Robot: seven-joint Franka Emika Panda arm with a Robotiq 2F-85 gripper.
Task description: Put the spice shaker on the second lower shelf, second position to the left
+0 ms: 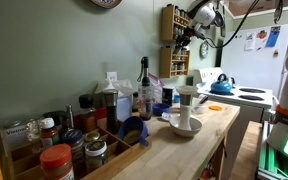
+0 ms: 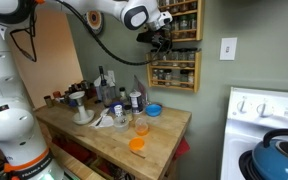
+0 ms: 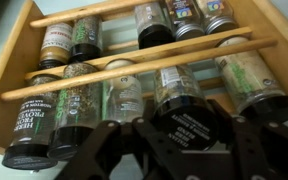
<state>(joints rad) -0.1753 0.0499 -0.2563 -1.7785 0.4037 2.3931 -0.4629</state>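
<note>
- My claw (image 3: 187,150) is narrowed around the spice shaker (image 3: 191,128). One dark finger stands on each side of the black-labelled jar, so I read it as gripped across the body. That grip leaves one end free to lead into the rack.
- The shaker is off the table (image 1: 212,122) and up at the wooden rack (image 2: 197,62) on the wall. In both exterior views the arm reaches high, and the claw (image 2: 162,42) hangs just in front of the tiers.
- In the wrist view the shaker is close to the front rail of a row I take for the second lower shelf (image 3: 44,88). I cannot tell whether it touches the rail.
- Each tier has a wooden rail across its front that keeps the little jars (image 3: 124,98) from tipping out. I judge the shaker's lower end is already behind that rail.
- The jars in that row stand side by side, and I see no clear gap from here. This view may also be flipped, so I cannot name the second slot from the left with confidence.
- The main risk I see is nudging a neighbouring jar while I ease the shaker in.
</note>
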